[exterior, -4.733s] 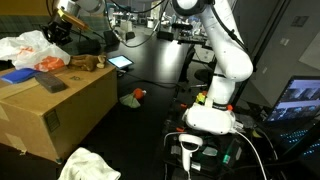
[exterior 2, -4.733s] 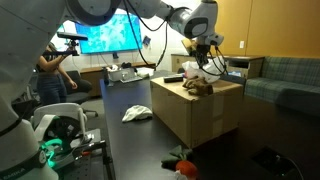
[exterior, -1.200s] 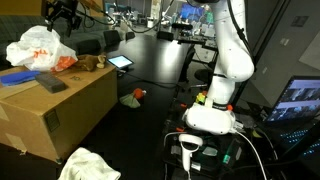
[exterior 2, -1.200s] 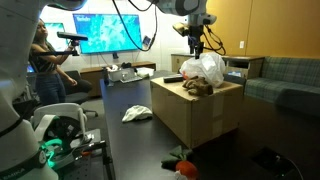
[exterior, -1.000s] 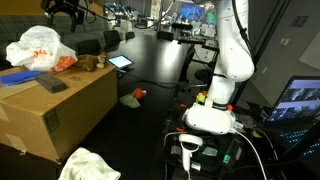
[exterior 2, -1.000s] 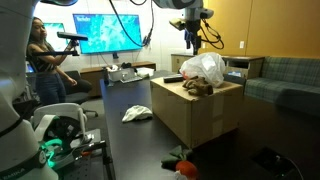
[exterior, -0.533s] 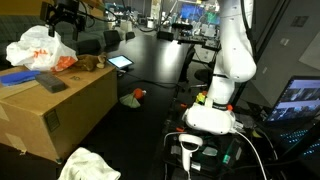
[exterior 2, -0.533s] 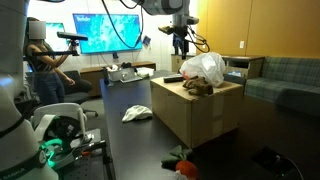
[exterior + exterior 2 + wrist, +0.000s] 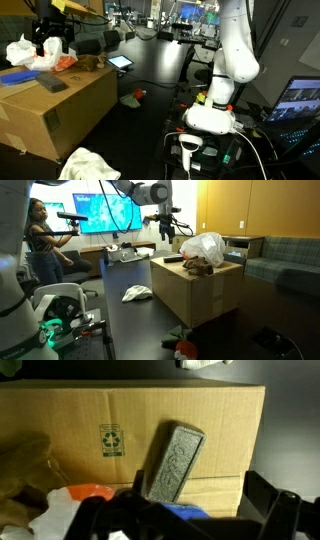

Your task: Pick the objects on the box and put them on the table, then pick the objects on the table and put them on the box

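At the far left of an exterior view, the crumpled white-and-orange plastic bag [image 9: 22,50] lies on top of the large brown cardboard carton [image 9: 70,110], free of any grip. In front of it, your black two-fingered gripper [image 9: 52,44] hangs low over the carton, jaws spread wide and holding nothing. A second ago it stood higher, above the bag. It has since come down and slid along the carton top, away from the bag.

Below it lie the blue flat pad [image 9: 20,75] and the dark grey slab [image 9: 50,83]. The wrist view looks down on that slab [image 9: 175,460], near its centre. Further right, the brown lump [image 9: 88,63] sits near the carton's edge.

On the wide matte black table [image 9: 160,75], the large white cloth [image 9: 88,165] lies in the foreground. Further right sits the small red-green toy [image 9: 135,97].

The bag looks finished with, and the slab seems your likeliest next pick. Four things still rest on the carton.
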Tool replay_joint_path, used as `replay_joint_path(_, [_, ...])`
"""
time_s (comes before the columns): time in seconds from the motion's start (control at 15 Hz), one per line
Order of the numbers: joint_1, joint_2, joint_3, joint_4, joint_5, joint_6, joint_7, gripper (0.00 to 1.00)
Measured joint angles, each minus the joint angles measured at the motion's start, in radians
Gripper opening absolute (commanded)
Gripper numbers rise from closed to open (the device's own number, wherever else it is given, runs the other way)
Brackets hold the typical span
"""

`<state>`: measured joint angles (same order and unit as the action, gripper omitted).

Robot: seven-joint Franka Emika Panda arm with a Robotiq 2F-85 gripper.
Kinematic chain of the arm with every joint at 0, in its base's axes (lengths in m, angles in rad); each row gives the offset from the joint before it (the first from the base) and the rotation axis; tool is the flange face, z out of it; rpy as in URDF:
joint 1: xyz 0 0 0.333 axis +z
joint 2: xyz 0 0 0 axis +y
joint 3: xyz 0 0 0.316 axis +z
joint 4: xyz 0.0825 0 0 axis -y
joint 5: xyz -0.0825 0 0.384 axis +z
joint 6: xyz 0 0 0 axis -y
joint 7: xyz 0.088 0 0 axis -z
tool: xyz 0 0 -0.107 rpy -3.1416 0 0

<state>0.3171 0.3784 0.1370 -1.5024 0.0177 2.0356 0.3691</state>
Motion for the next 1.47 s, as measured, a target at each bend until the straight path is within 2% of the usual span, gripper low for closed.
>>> replay_joint_path(0.4, [0.067, 0.055, 0.022, 0.057, -0.041, 0.013, 0.001, 1.00])
replay_joint_path(0.73, [0.069, 0.139, 0.027, 0.160, -0.036, 0.016, -0.008, 1.00])
replay_joint_path(1.47, [0.080, 0.259, 0.028, 0.287, -0.035, 0.109, -0.037, 1.00])
